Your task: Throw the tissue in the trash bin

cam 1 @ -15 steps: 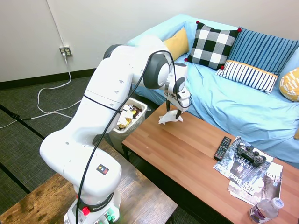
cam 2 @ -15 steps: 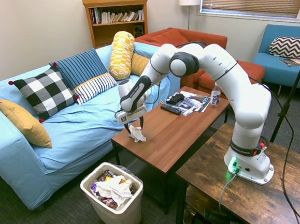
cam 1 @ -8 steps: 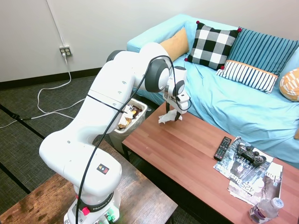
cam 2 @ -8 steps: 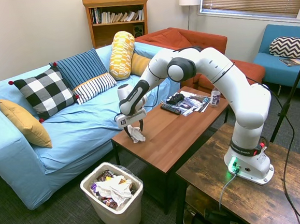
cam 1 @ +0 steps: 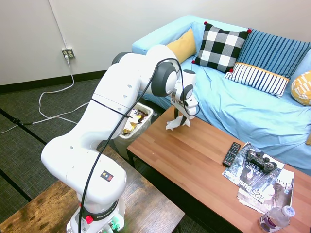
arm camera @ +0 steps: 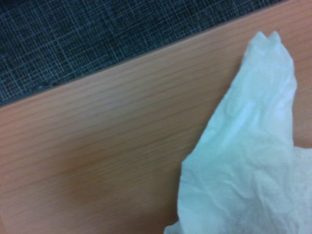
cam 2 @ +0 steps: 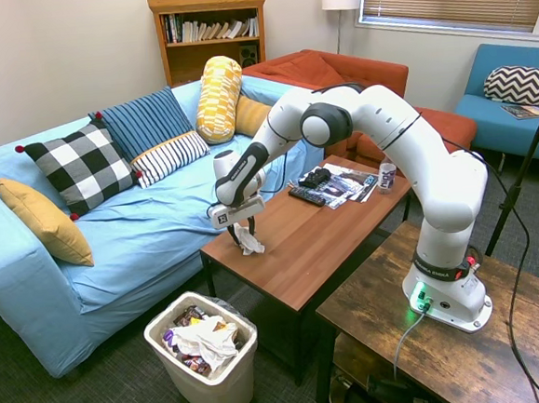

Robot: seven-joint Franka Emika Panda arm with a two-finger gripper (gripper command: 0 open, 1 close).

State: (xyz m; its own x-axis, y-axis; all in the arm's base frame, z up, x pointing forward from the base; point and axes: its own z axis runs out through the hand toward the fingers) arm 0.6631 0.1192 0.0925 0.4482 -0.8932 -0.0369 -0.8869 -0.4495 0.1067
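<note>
The tissue [cam 2: 247,241] lies crumpled on the coffee table [cam 2: 319,240] near one corner, between the still open fingers of the gripper [cam 2: 241,224]. The trash bin [cam 2: 205,356] stands on the floor below that corner, already holding paper and wrappers. Best to close the fingers firmly, carry the tissue clear of the table edge and over the bin's mouth before letting go.

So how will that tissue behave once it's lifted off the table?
Probably floppy: the tissue is thin, creased paper with a loose tapering corner. Likely very light, so it may drape below the gripper and sway on the way to the trash bin.
</note>
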